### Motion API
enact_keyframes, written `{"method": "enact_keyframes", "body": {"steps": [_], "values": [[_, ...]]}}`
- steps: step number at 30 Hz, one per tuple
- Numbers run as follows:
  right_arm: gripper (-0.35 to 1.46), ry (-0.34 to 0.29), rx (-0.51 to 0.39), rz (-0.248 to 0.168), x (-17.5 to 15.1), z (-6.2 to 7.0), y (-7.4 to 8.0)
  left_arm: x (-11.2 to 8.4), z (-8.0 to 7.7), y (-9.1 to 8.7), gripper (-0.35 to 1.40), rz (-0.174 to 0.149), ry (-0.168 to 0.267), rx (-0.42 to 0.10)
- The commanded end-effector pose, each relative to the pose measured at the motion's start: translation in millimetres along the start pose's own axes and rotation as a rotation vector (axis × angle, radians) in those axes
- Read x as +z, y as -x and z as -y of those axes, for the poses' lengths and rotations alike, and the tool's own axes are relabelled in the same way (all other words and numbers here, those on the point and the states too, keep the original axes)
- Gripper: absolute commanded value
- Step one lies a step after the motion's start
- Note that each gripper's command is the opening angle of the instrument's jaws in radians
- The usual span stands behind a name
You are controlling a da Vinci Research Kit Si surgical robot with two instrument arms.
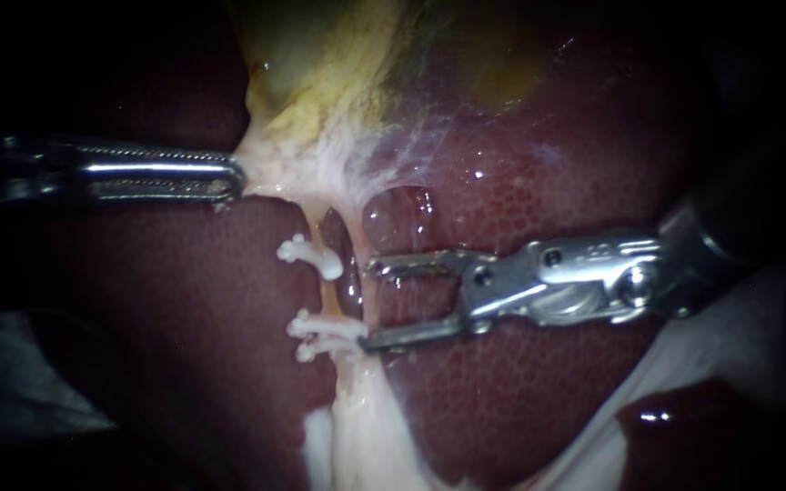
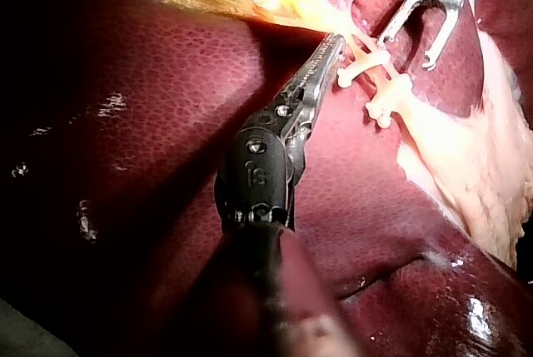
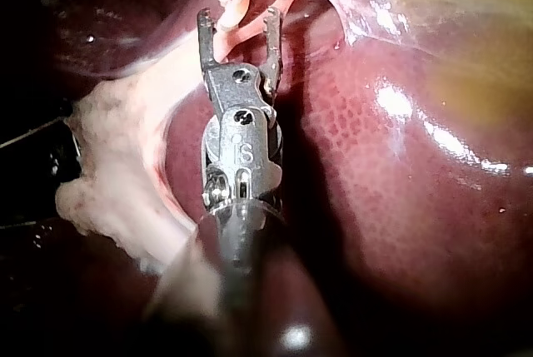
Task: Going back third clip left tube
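Endo: left instrument (image 1: 234, 177) pinches pale tissue (image 1: 284, 168) below gallbladder (image 1: 320, 64); right instrument (image 1: 372, 305) spread, empty, just beside clips (image 1: 320, 329) on left tube (image 1: 327, 295), so prob. the back-off step. L wrist: jaws clamped on that tissue, clips beside them. R wrist: jaws spread, clips just ahead; next move needs a straight pull-back w/o snagging.

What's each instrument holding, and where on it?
Left instrument: jaw tips shut on pale tissue just below the gallbladder. Right instrument: jaws open, nothing held.

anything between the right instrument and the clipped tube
The second, unclipped tube: the right instrument, jaws open, sits right beside the tube and its white clips, with only liver behind.
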Motion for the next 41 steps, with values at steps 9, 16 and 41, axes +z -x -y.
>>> {"method": "enact_keyframes", "body": {"steps": [9,16,41], "values": [[0.50,0.001,-0.062,0.005,-8.0,0.5,-2.7,0.0,0.0,-0.1,-0.35,0.000,-0.001,-0.001],[0.50,-0.008,-0.071,0.004,-9.6,1.2,-3.6,0.1,0.5,0.0,-0.35,-0.001,-0.004,-0.001],[0.50,-0.010,-0.078,0.004,-10.1,1.2,-3.1,5.5,4.0,3.4,-0.35,0.005,-0.020,0.024]]}}
